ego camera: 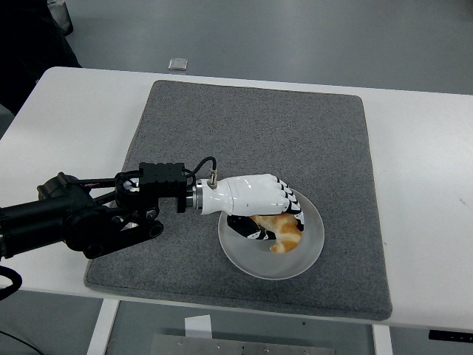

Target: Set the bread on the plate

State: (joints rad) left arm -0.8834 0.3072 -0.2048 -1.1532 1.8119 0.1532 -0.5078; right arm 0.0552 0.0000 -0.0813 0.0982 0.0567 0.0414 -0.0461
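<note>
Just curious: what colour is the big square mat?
Grey mat, felt-like, clearest in the head view.

Evenly and brightly lit from overhead, sharp throughout. Soft shadows only, faint under the plate (308, 260). Mild glare on the white desk (425, 185).
</note>
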